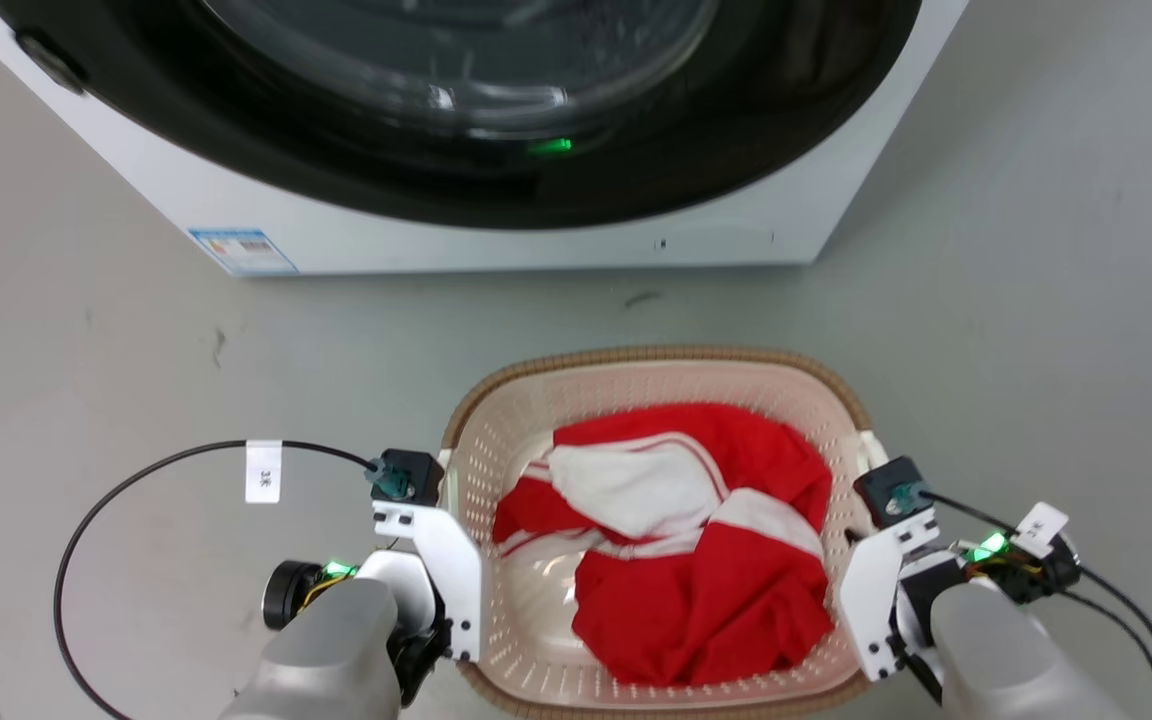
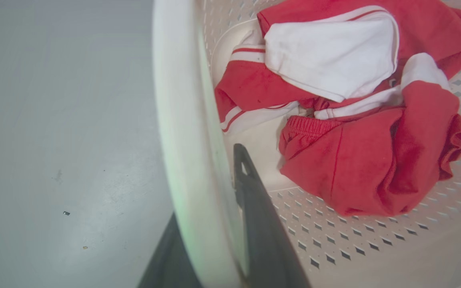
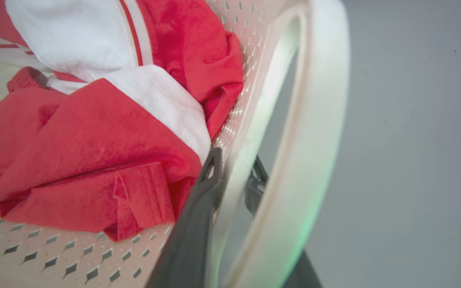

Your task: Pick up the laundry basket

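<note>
Laundry basket [image 1: 656,356], cream perforated plastic with brown woven-look rim, sits before the washing machine [image 1: 536,240], holding crumpled red-and-white cloth [image 1: 696,580]; left jaws and right jaws each clamp a white loop handle [image 2: 182,120]

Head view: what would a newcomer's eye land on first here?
The red-and-white clothes heaped in the cream laundry basket at lower centre stand out most. Behind it, the white washing machine with its dark door spans the top. The left pincer and right pincer each straddle a white loop handle on the basket's sides, one finger inside, one outside.
</note>
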Motion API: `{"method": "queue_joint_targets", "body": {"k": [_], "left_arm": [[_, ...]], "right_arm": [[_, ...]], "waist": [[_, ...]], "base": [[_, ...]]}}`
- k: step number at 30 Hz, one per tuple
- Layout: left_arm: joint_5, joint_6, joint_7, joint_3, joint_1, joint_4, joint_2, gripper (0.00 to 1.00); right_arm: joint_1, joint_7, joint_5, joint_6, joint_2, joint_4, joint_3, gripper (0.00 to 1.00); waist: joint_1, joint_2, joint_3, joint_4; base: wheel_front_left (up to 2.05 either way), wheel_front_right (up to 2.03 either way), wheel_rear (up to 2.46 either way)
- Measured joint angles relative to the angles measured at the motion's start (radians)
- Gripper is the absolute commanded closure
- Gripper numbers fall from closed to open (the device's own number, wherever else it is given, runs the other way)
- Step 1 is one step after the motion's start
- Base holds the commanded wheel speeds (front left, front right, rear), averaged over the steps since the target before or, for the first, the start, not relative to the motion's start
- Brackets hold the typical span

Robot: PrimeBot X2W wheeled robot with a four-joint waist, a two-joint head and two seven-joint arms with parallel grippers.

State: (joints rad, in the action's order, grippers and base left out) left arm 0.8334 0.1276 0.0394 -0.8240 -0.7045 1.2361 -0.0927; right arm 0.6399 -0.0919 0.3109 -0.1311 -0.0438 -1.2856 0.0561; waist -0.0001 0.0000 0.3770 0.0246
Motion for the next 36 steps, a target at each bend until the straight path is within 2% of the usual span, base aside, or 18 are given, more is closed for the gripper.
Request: {"method": "queue_joint_targets", "body": {"k": [10,15,25,36], "left_arm": [[0.063,0.000,0.105,-0.050,0.052,-0.029,-0.046,1.00],[0.089,0.000,0.146,-0.074,0.063,-0.039,-0.066,1.00],[0.134,0.000,0.232,-0.127,0.111,-0.046,-0.085,1.00],[0.169,0.000,0.259,-0.166,0.118,-0.051,-0.099,1.00]], "right_arm": [[-0.058,0.094,-0.307,0.001,0.000,0.004,0.303,1.00],[-0.077,0.147,-0.430,0.002,-0.002,0.026,0.414,1.00],[-0.120,0.239,-0.606,0.005,-0.006,0.045,0.586,1.00],[-0.122,0.262,-0.728,0.007,-0.011,0.044,0.704,1.00]], "waist": [[0.0000,0.0000,-0.164,0.006],[0.0000,0.0000,-0.228,0.004],[0.0000,0.0000,-0.341,-0.002],[0.0000,0.0001,-0.403,-0.005]], "base": [[0.00,0.00,0.00],[0.00,0.00,0.00],[0.00,0.00,0.00],[0.00,0.00,0.00]]}}
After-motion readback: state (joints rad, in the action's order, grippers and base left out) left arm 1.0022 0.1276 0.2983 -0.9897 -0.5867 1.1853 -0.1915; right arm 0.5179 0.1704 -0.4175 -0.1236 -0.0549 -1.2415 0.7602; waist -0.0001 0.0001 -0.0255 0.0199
